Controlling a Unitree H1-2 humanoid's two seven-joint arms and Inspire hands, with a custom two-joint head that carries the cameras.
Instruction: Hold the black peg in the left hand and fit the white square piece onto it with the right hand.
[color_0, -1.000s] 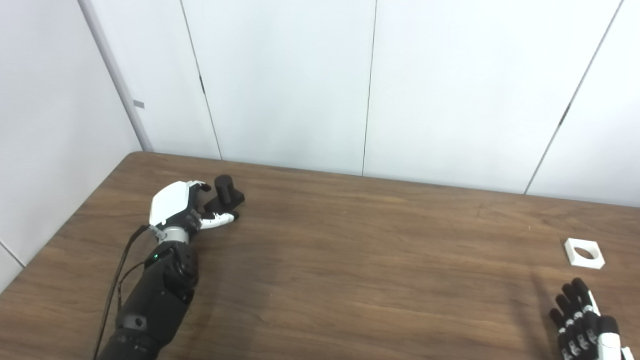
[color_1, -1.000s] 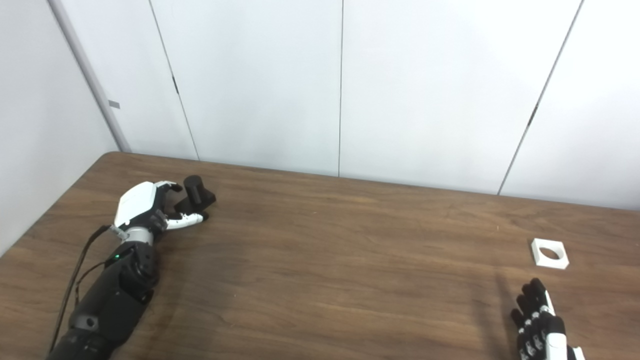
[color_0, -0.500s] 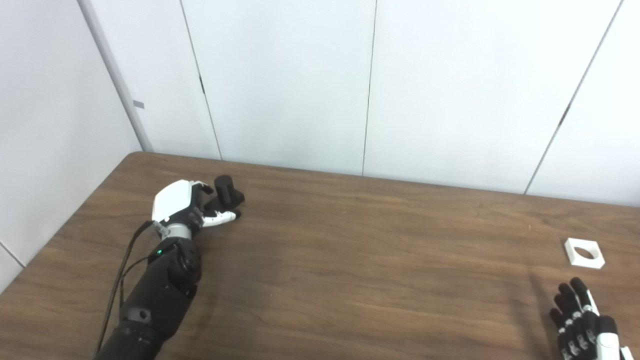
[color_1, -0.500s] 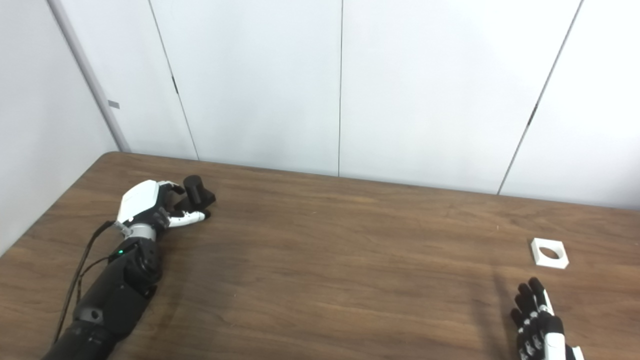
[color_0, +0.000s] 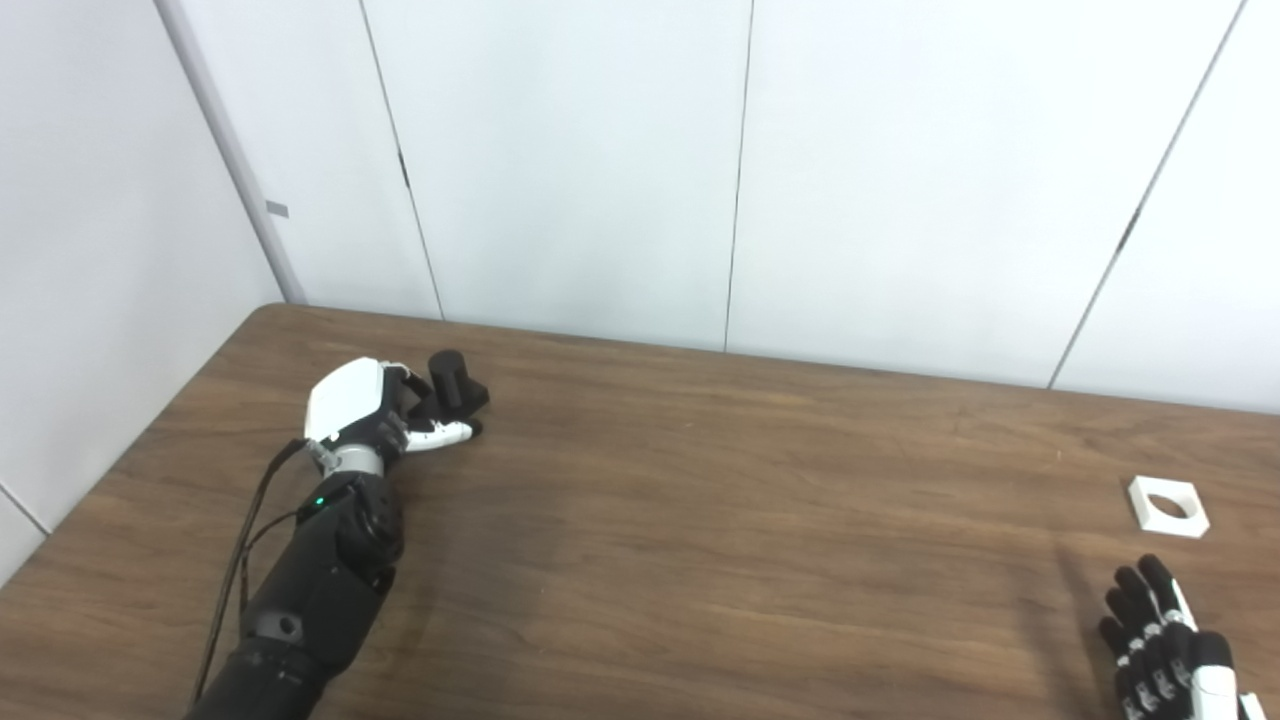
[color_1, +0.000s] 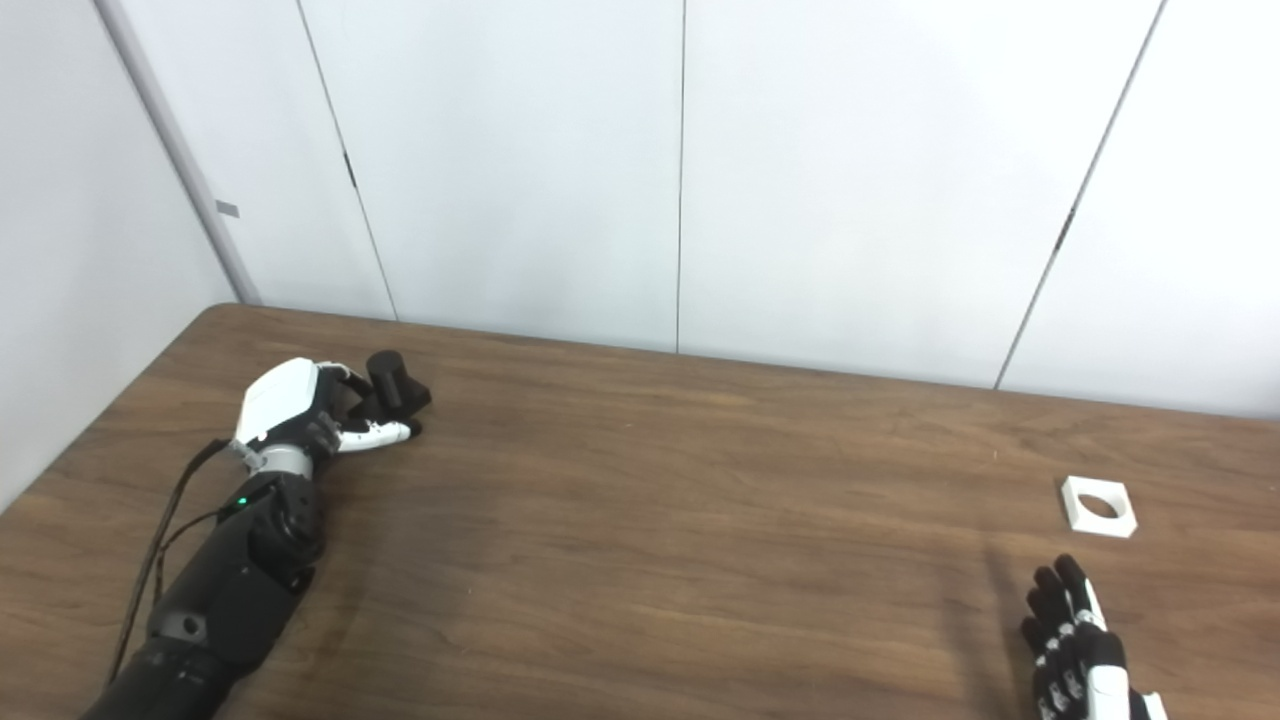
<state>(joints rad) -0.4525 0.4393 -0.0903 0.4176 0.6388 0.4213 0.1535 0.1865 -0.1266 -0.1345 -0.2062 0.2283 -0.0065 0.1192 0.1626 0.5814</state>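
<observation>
1. At the far left of the bench (color_0: 700, 560), the left hand (color_0: 360, 410) sits right against the black peg (color_0: 452, 378), which stands on its square base near the back edge.
2. Compared with a second ago, this hand has barely moved; its fingers (color_0: 440, 435) were already around the peg's base.
3. The fingers now look narrow and curled on the peg, with the lower one lying along the front of the base. Whether the hold is firm I cannot tell, since the palm hides the contact.
4. The peg itself has barely moved and rests upright on the wood, so it is not yet lifted.
5. Over on the right, the white square piece (color_0: 1168, 506) lies flat with its round hole facing up, well apart from the peg.
6. The right hand (color_0: 1165, 645) waits at the bottom right corner, just short of the white piece, fingers straight and close together and holding nothing; it has hardly shifted over the last second.
7. My reading is that the first step, securing the peg, is nearly done, while picking up the white piece has not begun.
8. Next, the left hand probably needs to tighten and raise the peg.
</observation>
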